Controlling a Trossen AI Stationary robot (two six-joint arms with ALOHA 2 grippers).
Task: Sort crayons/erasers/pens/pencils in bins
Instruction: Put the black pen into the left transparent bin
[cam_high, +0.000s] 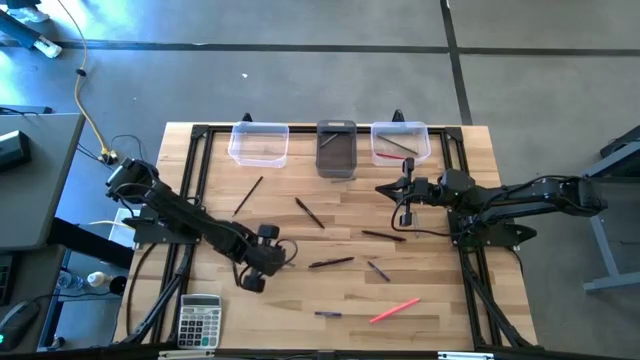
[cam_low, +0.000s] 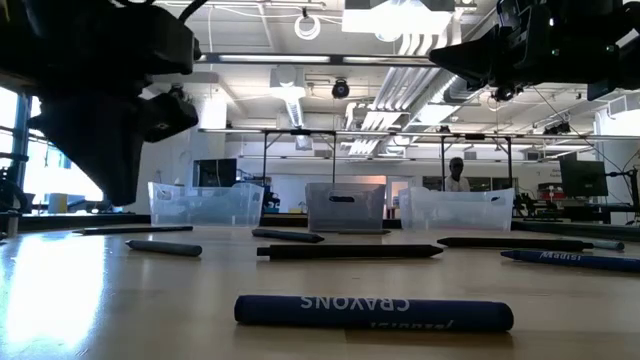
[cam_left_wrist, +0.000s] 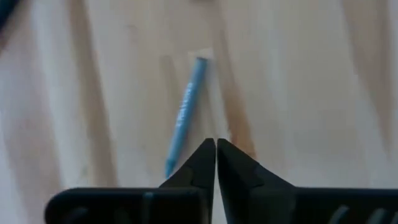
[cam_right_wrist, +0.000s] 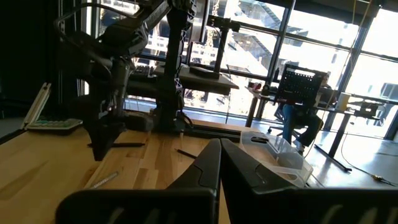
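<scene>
Several crayons and pens lie flat on the wooden table: black sticks (cam_high: 248, 196) (cam_high: 309, 212) (cam_high: 383, 236) (cam_high: 331, 262), a short purple crayon (cam_high: 328, 313) and a pink one (cam_high: 394, 311). Three bins stand along the far edge: clear (cam_high: 258, 143), smoky grey (cam_high: 336, 150), and clear (cam_high: 400, 142) with a red stick inside. My left gripper (cam_high: 262, 258) is shut and empty, pointing down over the table's middle left; its wrist view shows a blue-grey crayon (cam_left_wrist: 185, 115) on the wood beside its tips (cam_left_wrist: 216, 146). My right gripper (cam_high: 405, 197) is shut, empty and raised, near the right clear bin.
A grey calculator (cam_high: 200, 320) lies at the near left corner. Black frame rails (cam_high: 200, 160) run along the table's sides. In the low view the purple crayon (cam_low: 372, 312) lies nearest, with the bins (cam_low: 345, 207) behind. A person (cam_low: 456, 175) stands in the room beyond.
</scene>
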